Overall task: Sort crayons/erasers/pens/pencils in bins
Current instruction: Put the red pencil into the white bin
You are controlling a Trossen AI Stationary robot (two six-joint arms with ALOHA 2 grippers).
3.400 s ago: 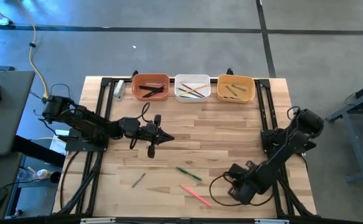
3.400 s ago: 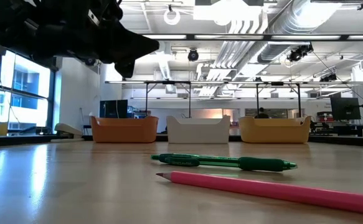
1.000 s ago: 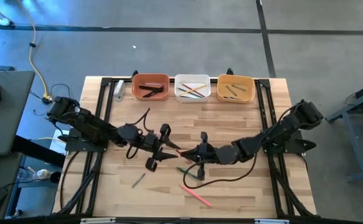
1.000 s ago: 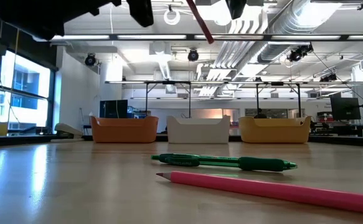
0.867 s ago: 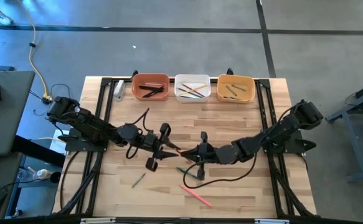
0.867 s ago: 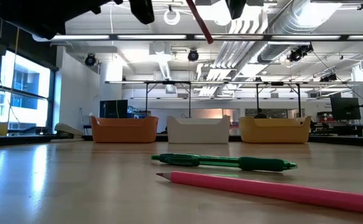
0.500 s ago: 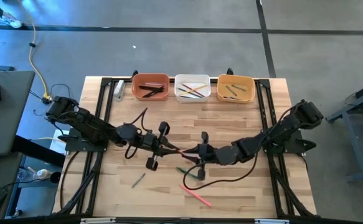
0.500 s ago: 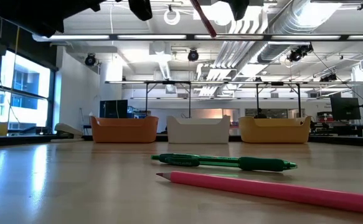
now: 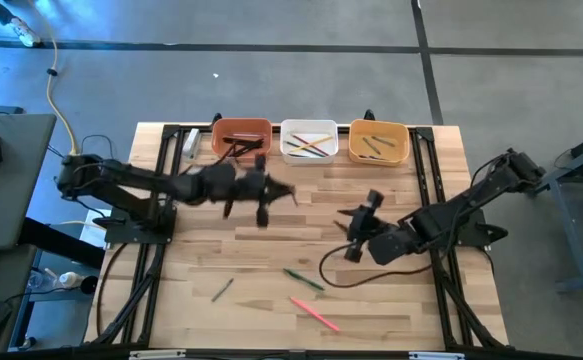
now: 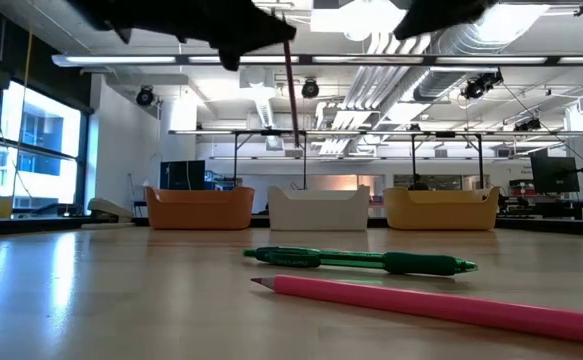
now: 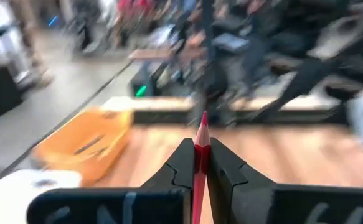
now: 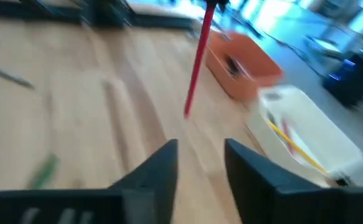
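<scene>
Wooden table, green pen, pink pencil

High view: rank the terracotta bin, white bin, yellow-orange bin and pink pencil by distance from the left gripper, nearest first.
From the left gripper, shut on a red pencil:
1. Terracotta bin, at the far edge, nearly alongside.
2. White bin, middle of the row; too close to the terracotta one to call firmly.
3. Yellow-orange bin, right end.
4. Pink pencil, near edge.
</scene>
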